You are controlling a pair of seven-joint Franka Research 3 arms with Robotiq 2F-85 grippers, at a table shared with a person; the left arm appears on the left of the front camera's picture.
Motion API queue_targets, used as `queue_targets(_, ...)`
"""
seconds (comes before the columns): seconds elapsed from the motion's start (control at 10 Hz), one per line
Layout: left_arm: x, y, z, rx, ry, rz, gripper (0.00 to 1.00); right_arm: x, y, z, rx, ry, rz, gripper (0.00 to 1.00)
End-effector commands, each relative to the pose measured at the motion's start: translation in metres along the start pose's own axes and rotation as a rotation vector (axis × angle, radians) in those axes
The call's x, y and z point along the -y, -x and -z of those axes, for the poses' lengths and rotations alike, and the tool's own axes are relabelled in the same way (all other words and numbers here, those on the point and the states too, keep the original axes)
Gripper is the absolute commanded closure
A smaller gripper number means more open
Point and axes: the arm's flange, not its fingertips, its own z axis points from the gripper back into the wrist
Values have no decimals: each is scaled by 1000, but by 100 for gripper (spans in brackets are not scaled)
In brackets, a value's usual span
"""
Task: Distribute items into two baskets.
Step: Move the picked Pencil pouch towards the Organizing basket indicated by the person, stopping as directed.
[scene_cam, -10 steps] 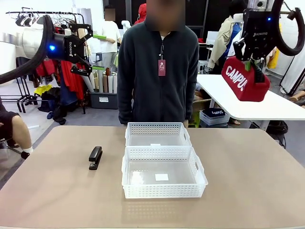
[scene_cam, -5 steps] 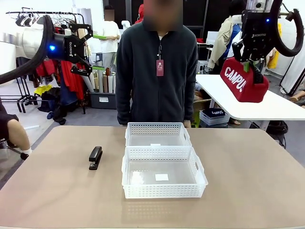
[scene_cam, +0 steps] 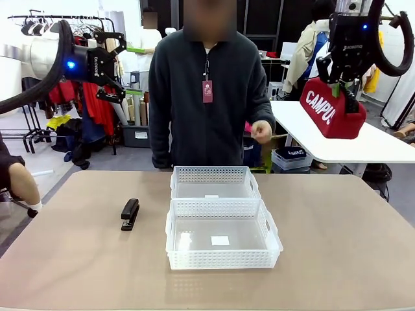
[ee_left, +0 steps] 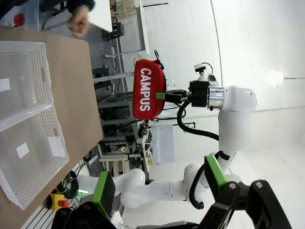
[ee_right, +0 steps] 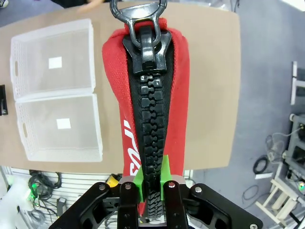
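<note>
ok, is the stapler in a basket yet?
No, the black stapler lies on the table, apart from and left of the near basket.

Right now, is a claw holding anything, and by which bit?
The right claw pinches the red pouch along its black zipper, up in the air. The left claw is open, holding nothing.

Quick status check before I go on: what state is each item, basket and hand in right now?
Red CAMPUS pouch: zipped shut, held up in the air.
Black stapler: closed, lying flat on the table, untouched.
Near basket: empty.
Far basket: empty.
Left hand: open, raised, holding nothing.
Right hand: shut on the pouch's zipper edge.
</note>
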Motion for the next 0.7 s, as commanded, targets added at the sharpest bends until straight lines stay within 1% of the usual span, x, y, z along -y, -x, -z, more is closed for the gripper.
queue_targets(0.0, 1, 1, -1, 1, 0, 2, 0, 1, 3, -2, 4, 8, 5, 100)
queue_targets(0.6, 1, 1, -1, 1, 0, 2, 0, 1, 3, -2, 4, 8, 5, 100)
